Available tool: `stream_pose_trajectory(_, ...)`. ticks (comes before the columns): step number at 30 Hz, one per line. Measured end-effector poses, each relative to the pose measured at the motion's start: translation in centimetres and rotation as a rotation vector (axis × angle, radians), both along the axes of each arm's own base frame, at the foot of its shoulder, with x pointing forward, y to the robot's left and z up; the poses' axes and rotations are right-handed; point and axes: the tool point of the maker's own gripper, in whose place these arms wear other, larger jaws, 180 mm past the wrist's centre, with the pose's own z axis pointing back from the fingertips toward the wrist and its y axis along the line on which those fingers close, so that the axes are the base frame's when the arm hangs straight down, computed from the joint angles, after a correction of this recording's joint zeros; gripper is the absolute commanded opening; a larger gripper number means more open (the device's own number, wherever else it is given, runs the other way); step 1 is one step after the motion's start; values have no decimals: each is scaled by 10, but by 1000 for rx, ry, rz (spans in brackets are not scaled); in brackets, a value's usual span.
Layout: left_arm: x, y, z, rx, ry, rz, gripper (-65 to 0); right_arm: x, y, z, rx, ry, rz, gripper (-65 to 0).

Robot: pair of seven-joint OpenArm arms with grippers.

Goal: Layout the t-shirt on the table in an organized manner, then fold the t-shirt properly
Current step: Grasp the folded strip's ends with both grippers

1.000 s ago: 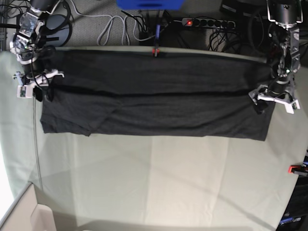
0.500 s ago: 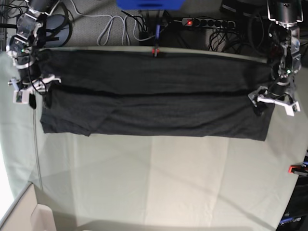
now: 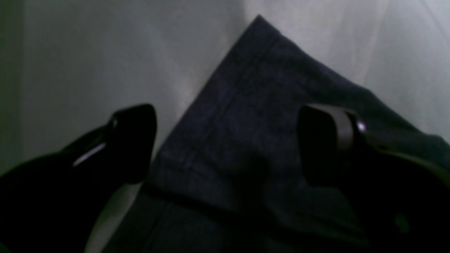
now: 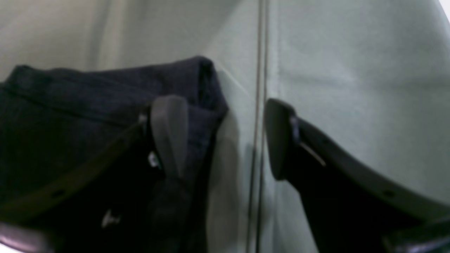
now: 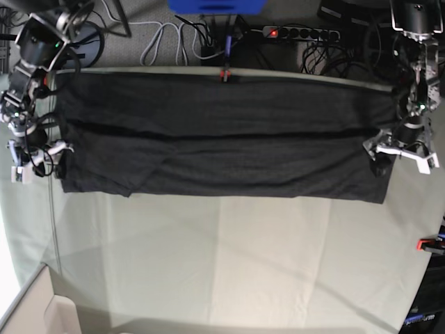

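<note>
The dark t-shirt (image 5: 222,136) lies as a long band along the far side of the table (image 5: 222,264), plain side up, with a lengthwise fold line across it. My left gripper (image 5: 398,154) hangs open over the shirt's right end. In the left wrist view its fingers (image 3: 130,140) straddle a shirt corner (image 3: 246,105) without pinching it. My right gripper (image 5: 39,161) stands open at the shirt's left edge. In the right wrist view one finger (image 4: 168,133) rests over the folded edge (image 4: 105,95) and the other is over bare cloth. Nothing is held.
Red clamps sit at the table's far edge (image 5: 224,73) and right edge (image 5: 427,243). Cables and a power strip (image 5: 299,33) lie on the floor behind. A cardboard box (image 5: 42,313) is at the near left corner. A thin seam line (image 4: 260,70) runs through the table cloth.
My right gripper has slid toward the near side along the shirt's left edge and opened wider, leaving that edge lying flat. The left gripper has barely moved.
</note>
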Motion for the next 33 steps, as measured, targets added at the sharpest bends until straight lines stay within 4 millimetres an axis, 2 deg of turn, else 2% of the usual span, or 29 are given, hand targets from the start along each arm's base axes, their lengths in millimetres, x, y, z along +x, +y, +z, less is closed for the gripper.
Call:
stream_pose_trajectory(11,-4,1,-3,1,12,2,-35,-7,5,-9,15,20,2,-310)
stream_pose_trajectory(13,-4,1,-4,0,13,2,-35,-14,6,-14,15,36,6,-365)
stream_pose_trajectory(16,-4,0,-4,-1,14,2,-35,-21,15,-22,38,49,2,-500)
stream_pose_trajectory(18,-5,0,-4,-3,14,2,-35,-18,19,-22,43,47,7,-592)
stream_pose_trajectory(20,-5,0,-4,-3,14,2,-35,-15,20,-21,45,41,7,-650)
stream_pose_trajectory(29,-4,0,-4,-3,14,2,-35,-16,17,-19,38,39,5,-650)
stream_pose_trajectory(31,-4,0,-4,-3,14,2,-35,-17,12,-16,35,35,-14,-650)
stream_pose_trajectory(33,-4,-1,-4,-4,13,3,-35,-21,-3,-4,13,2,-59,-650)
